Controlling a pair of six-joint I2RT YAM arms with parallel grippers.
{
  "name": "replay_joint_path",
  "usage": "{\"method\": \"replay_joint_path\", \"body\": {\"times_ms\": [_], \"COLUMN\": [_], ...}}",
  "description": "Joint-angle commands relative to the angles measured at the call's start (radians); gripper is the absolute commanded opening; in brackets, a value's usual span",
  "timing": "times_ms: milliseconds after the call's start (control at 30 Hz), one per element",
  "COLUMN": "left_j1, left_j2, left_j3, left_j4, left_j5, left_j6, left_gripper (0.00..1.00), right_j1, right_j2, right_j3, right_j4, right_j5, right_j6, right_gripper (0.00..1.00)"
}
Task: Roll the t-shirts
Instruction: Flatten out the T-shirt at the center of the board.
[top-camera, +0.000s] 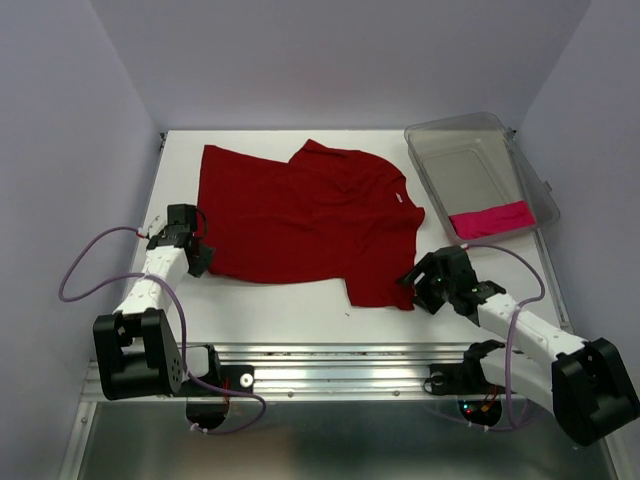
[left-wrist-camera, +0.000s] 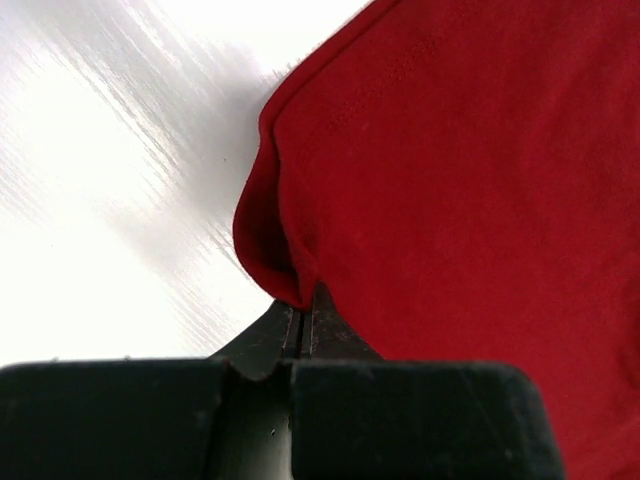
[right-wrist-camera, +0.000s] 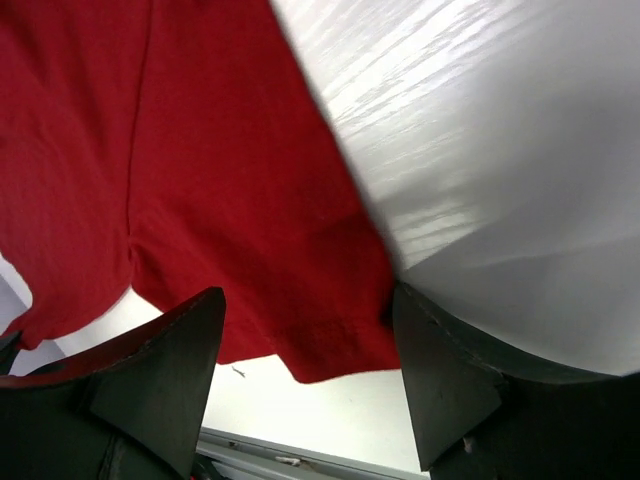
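On the white table (top-camera: 290, 305), left gripper (left-wrist-camera: 303, 310) pinches the dark red t-shirt (top-camera: 300, 215) by its edge; right gripper (right-wrist-camera: 305, 330), wide open, should grasp the corner next.

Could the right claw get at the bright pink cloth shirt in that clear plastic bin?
Probably yes: the pink shirt lies in an open-topped bin near the open right claw, nothing between.

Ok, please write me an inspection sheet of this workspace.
Surface: glossy white table.
Job's things: dark red cloth t-shirt spread flat; magenta-pink cloth t-shirt lying inside the clear plastic bin, far right.
Clutter: tiny dark fleck near the hem, unidentifiable.
End effectors: left end effector shut on the red shirt's corner; right end effector open around another corner.
Cables: purple cables loop beside both arms.
Surroundings: pale lilac walls; metal rail in front.
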Motion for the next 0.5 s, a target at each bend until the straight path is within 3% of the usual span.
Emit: {"method": "replay_joint_path", "body": {"times_ms": [0, 267, 467], "left_j1": [0.005, 0.004, 0.005], "left_j2": [-0.007, -0.017, -0.031], "left_j3": [0.012, 0.006, -0.008], "left_j4": [0.001, 0.003, 0.001], "left_j5": [0.009, 0.015, 0.017], "left_j6": [0.013, 0.013, 0.02], "left_gripper": [0.0, 0.0, 0.0], "right_j1": [0.077, 0.152, 0.152], "right_j2": [0.057, 0.15, 0.072], "right_j3": [-0.022, 0.039, 0.062], "right_j4": [0.061, 0.064, -0.065], "right_j5": [0.006, 0.11, 0.163], "right_j6": [0.067, 0.116, 0.125], "right_gripper": [0.72, 0.7, 0.7]}}
